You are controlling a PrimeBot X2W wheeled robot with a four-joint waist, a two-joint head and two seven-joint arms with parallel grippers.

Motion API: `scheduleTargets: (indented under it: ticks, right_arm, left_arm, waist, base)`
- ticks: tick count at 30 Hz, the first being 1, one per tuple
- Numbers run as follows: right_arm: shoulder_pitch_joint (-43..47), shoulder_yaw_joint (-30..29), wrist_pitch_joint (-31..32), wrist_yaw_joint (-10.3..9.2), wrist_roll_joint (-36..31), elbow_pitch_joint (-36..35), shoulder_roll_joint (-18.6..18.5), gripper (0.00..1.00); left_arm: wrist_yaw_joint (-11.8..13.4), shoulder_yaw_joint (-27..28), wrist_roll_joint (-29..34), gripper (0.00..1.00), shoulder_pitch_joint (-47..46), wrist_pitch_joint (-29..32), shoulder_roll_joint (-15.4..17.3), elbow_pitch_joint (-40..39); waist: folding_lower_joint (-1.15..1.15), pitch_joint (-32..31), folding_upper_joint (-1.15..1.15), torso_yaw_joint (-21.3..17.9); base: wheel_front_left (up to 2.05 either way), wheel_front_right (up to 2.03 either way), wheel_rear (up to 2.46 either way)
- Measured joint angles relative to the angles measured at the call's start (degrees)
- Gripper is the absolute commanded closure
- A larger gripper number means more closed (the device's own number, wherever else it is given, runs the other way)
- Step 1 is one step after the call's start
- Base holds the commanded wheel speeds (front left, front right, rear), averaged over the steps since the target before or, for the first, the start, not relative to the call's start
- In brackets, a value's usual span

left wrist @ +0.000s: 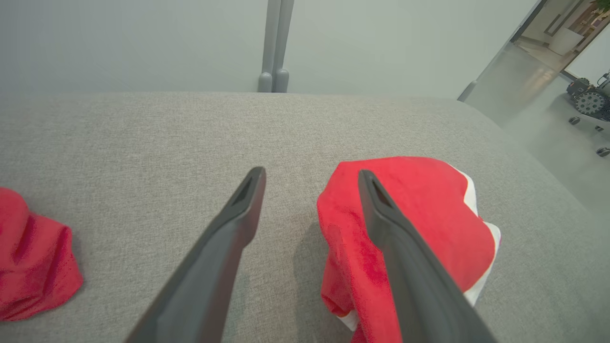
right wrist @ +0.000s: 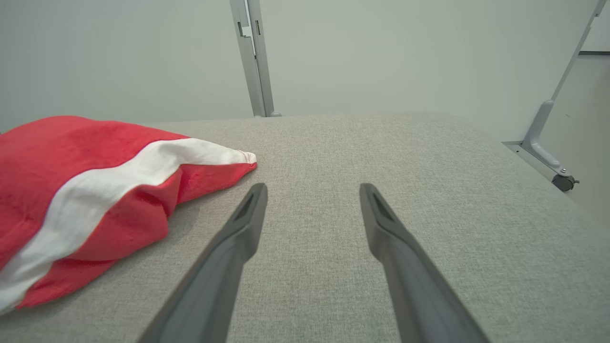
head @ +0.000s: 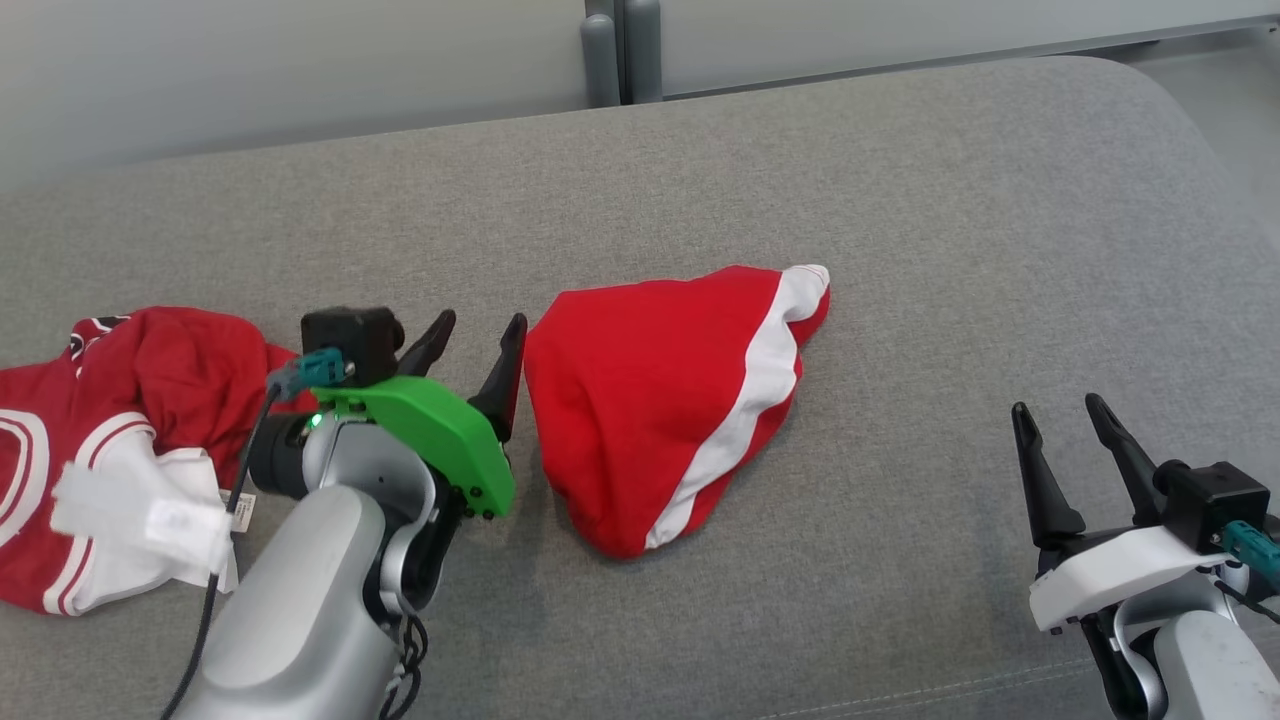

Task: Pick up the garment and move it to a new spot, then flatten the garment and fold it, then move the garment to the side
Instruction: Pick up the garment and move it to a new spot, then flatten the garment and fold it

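Head view: red garment (head: 650,400) lies on grey couch (head: 900,200); left tool (head: 481,320), right tool (head: 1057,405) both spread.

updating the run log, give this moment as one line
left gripper: open, beside red garment | right gripper: open, empty | red garment: bunched on grey cushion

We see our left end effector (head: 481,320) with two long, tapering dark fingers (head: 503,375) on a bright green mount (head: 440,435). Behind it sit a black camera block (head: 350,340), a teal connector (head: 320,367) with a black cable (head: 210,580), a small green light (head: 315,421) and a silver-grey forearm (head: 300,610). The right end effector (head: 1056,405) has like fingers on a white mount (head: 1110,570), with its own black block (head: 1212,505) and teal plug (head: 1252,545).
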Motion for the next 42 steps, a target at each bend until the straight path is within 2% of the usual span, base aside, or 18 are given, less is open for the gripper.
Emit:
scheduleTargets:
  ticks: [5, 8, 11, 19, 24, 35, 42]
  right_arm:
    - [0.00, -0.23, 0.00, 0.00, 0.00, -0.87, -0.54, 0.00]
    - [0.00, -0.78, -0.01, 0.00, 0.00, -1.15, -1.15, 0.00]
    - [0.01, -1.09, 0.00, 0.00, 0.00, -1.23, -1.81, 0.00]
    - [-0.07, 2.10, -0.01, 0.00, -0.24, -1.54, -1.59, 0.00]
    - [-0.19, 4.38, -0.01, 0.00, -0.43, -1.53, -1.41, 0.00]
    - [-0.52, 4.48, 0.00, 0.00, -0.40, -1.22, -1.43, 0.00]
    - [-0.82, 4.46, 0.00, 0.00, -0.34, -1.08, -1.04, 0.00]
  left_arm:
    - [0.18, 1.53, -0.37, 0.00, 5.75, -2.93, -1.05, -1.05]
    - [0.38, 2.48, -2.91, 0.00, 10.21, -4.19, -3.52, -1.58]
    - [0.43, 1.11, -4.44, 0.00, 14.69, -4.05, -5.02, -1.29]
    - [0.45, -2.90, -8.16, 0.00, 23.69, -0.85, -4.57, -0.65]
    - [0.45, -4.48, -10.71, 0.00, 24.58, 0.19, -4.58, -1.69]
    - [0.44, -5.48, -15.03, 0.00, 23.25, 0.63, -4.59, -5.04]
    - [0.43, -7.97, -21.24, 0.00, 21.44, 0.68, -4.59, -7.35]
  waist:
    - [0.00, -0.54, 0.00, 1.16]
    - [0.00, -0.99, 0.00, 2.21]
    - [0.00, -1.48, 0.00, 3.42]
    - [0.00, -2.66, 0.00, 5.46]
    - [0.00, -2.24, 0.00, 4.63]
    - [0.00, -0.97, 0.00, 0.67]
    - [0.00, -0.01, 0.00, -1.98]
  base:
    - [0.00, 0.00, 0.00]
    - [0.00, 0.00, 0.00]
    - [0.00, 0.00, 0.00]
    - [0.00, 0.00, 0.00]
    - [0.00, 0.00, 0.00]
    - [0.00, 0.00, 0.00]
    - [0.00, 0.00, 0.00]
